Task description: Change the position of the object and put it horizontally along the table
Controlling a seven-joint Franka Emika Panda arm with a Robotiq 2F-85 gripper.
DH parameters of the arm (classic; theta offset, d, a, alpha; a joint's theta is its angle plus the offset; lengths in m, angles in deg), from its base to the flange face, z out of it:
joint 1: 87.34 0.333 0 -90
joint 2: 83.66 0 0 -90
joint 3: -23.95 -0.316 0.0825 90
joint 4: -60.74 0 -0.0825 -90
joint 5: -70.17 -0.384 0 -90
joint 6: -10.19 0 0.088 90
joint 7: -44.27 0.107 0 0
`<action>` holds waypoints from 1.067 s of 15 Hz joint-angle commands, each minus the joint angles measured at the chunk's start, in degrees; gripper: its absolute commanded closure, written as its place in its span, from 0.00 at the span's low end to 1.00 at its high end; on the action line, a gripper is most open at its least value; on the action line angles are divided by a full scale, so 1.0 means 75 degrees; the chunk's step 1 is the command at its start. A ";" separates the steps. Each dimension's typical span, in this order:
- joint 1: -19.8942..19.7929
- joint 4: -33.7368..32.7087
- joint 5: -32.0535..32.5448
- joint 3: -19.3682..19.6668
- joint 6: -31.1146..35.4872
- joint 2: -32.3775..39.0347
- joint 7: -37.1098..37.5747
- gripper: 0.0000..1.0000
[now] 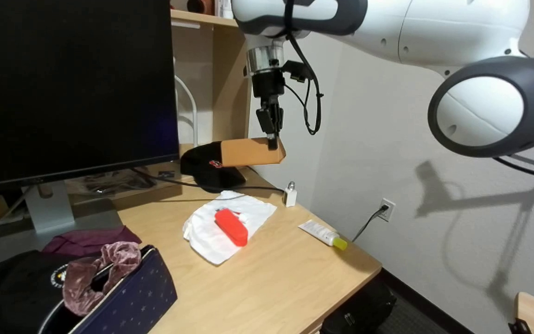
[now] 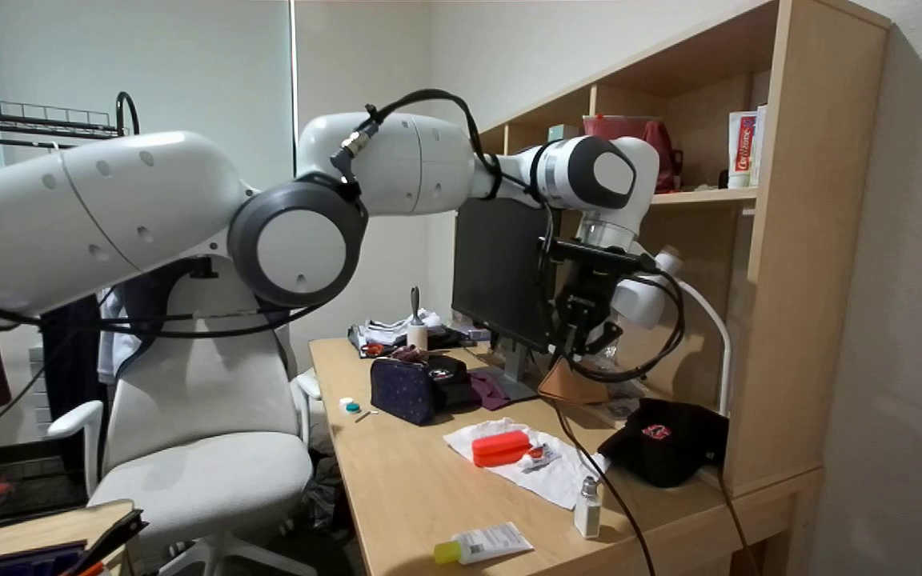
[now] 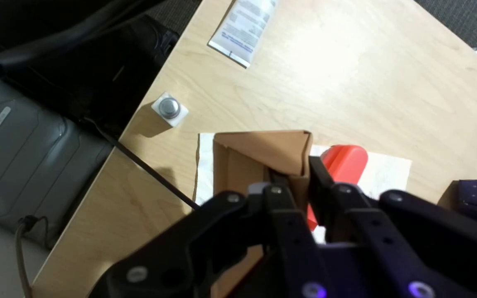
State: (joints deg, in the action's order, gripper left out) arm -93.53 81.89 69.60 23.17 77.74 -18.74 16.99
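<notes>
A brown cardboard box point(image 1: 247, 152) hangs in the air above the table point(image 1: 267, 278), its long side about level. It also shows end-on in an exterior view point(image 2: 575, 382), and in the wrist view its open inside and a flap point(image 3: 267, 147) show. My gripper point(image 1: 274, 139) is shut on one wall of the box, with one finger inside and one outside, as the wrist view point(image 3: 298, 171) shows. In an exterior view the gripper point(image 2: 569, 352) is partly hidden by dark cables. Part of the box is hidden under the gripper in the wrist view.
A red case point(image 1: 231, 227) lies on a white cloth point(image 1: 211, 241) below the box. A black cap point(image 2: 665, 440), a small white bottle point(image 2: 587, 508), a tube point(image 2: 493, 544) and a dark blue pouch point(image 2: 401, 390) are on the table. A monitor point(image 1: 72, 83) stands beside.
</notes>
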 commanded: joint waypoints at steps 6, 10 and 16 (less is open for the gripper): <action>-0.0117 0.0053 0.0254 0.0025 0.1483 -0.0172 -0.0567 0.89; -0.0161 0.0029 0.0280 0.0046 0.2358 -0.0103 -0.0596 0.89; -0.0125 0.0000 0.0270 0.0127 0.2773 -0.0044 -0.0911 0.81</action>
State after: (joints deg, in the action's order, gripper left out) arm -94.47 81.89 71.63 24.13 98.54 -19.07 10.15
